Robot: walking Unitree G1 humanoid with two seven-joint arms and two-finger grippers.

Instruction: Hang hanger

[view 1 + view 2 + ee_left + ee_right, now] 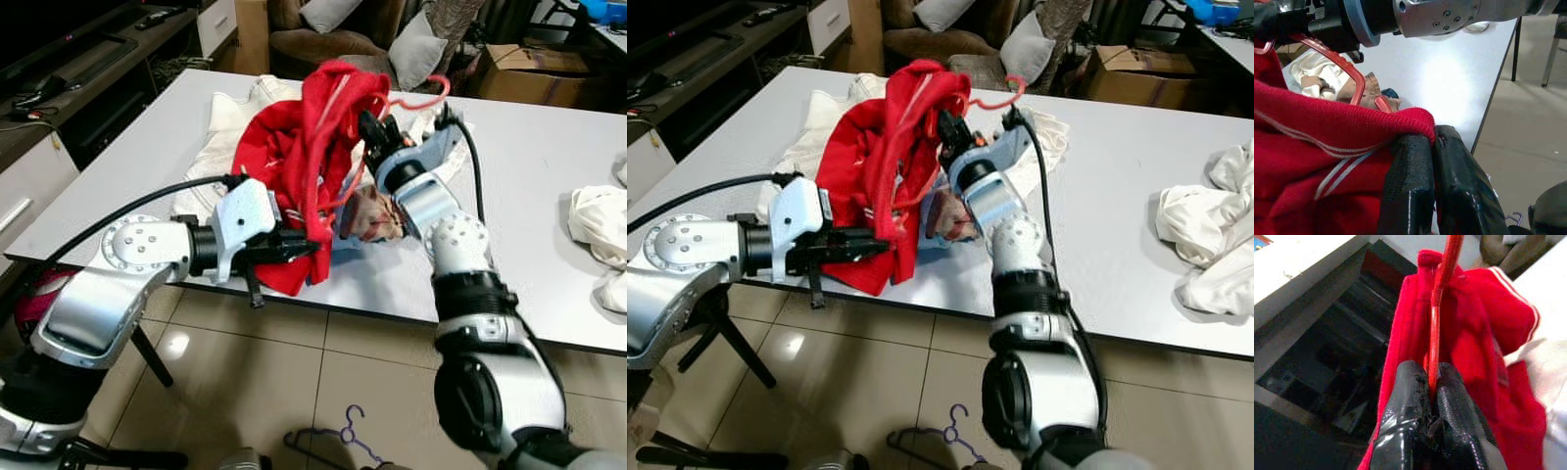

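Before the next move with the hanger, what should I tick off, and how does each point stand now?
1. Right gripper shut on the red hanger: ok.
2. Left gripper pinching the red sweater edge: ok.
3. Hanger hook free of cloth: ok.
4. Hanger arms seated in both sweater shoulders: cannot tell.
5. Sweater clear of the white garment on the table: not ok, it lies over it.
6. Rail to hang on in sight: not ok.
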